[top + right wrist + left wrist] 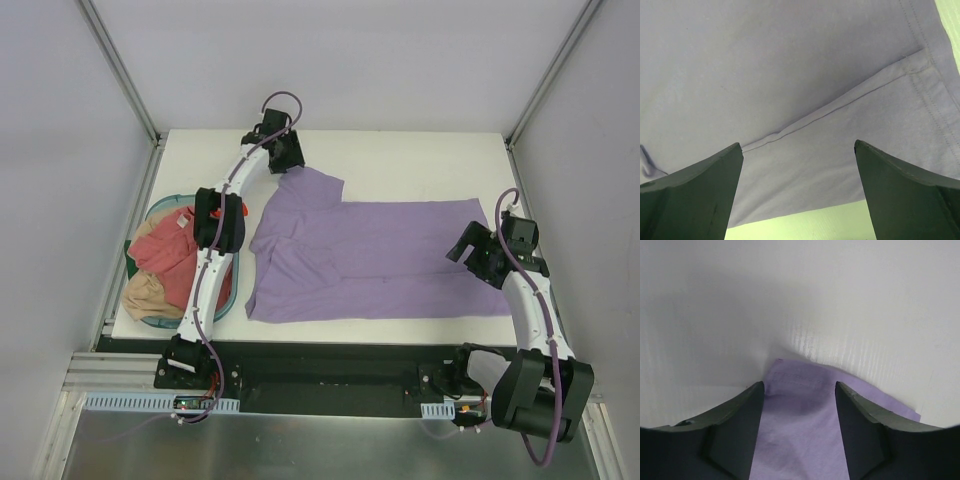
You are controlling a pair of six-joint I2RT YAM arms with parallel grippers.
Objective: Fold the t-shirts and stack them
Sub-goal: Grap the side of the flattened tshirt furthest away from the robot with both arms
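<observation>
Looking down from the overhead cam, the lavender t-shirt (pixel 370 255) was spread out flat across the middle of the white table (pixel 400 170), running sideways, with one sleeve poking up toward the far left corner.

The left gripper (pixel 283 150) was parked right at that sleeve tip. On its wrist cam the two dark fingers (pixel 735 425) stood partly apart, with the stitched sleeve edge lying flat on the table between them. There was cloth in the gap, but it didn't look pinched.

The right gripper (pixel 472 250) sat over the shirt's right-hand edge. Its jaws were spread wide, with nothing in them. That wrist cam just showed smooth purple cloth, with a folded seam and a double-stitched hem running diagonally under the gripper (pixel 799 145), and a sliver of table at the bottom edge.

Over on the left, the teal basket (pixel 160 205) held the other two tees bunched together. The pink-red one (pixel 185 262) was on top, toward the arm. The tan one (pixel 148 295) was squashed along the outer side.
</observation>
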